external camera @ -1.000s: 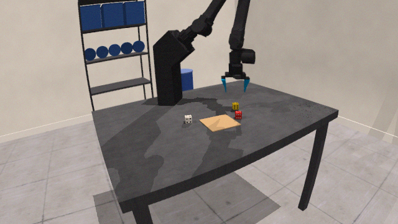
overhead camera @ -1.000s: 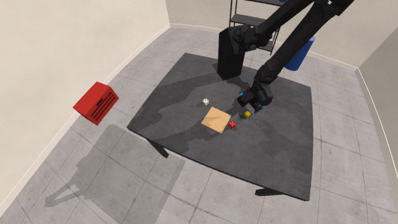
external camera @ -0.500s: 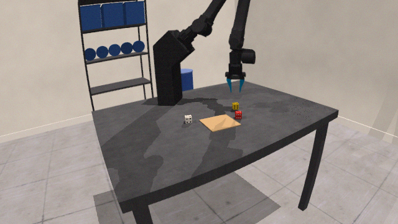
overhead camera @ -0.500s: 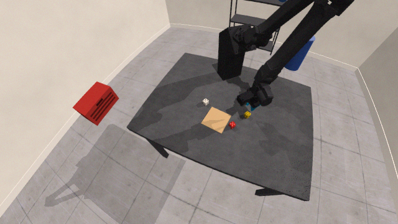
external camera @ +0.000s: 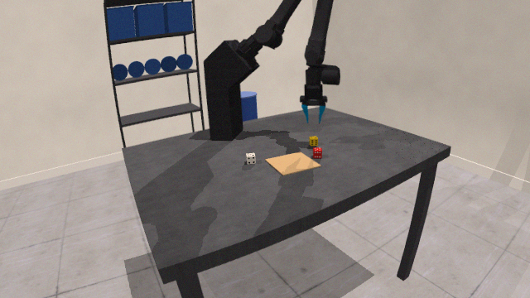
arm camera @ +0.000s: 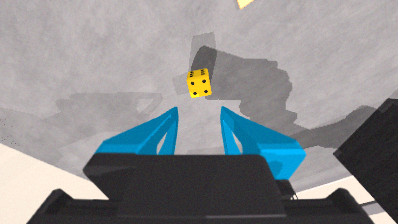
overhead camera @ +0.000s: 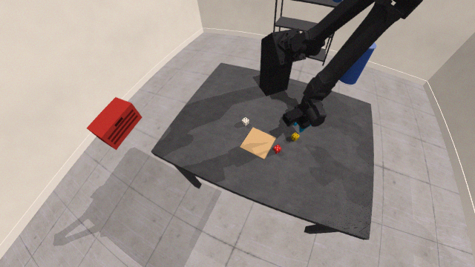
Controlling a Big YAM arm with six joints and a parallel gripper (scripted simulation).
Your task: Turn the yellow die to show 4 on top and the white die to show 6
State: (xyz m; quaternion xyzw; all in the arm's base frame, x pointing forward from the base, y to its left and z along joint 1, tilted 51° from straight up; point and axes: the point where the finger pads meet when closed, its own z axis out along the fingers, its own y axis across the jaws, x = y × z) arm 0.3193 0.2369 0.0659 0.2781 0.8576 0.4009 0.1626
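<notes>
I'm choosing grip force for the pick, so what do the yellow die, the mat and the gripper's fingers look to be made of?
Yellow die: looks like hard matte plastic, with crisp edges and dark pips.
Mat: thin, flat tan sheet with no sheen, perhaps cork or card; the weave cannot be told.
Gripper fingers: smooth blue wedges with cut-outs, probably moulded plastic; they hang partly closed above the die, holding nothing.

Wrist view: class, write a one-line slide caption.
Gripper, half-open and holding nothing, hovers above the yellow die on the dark table.
</notes>
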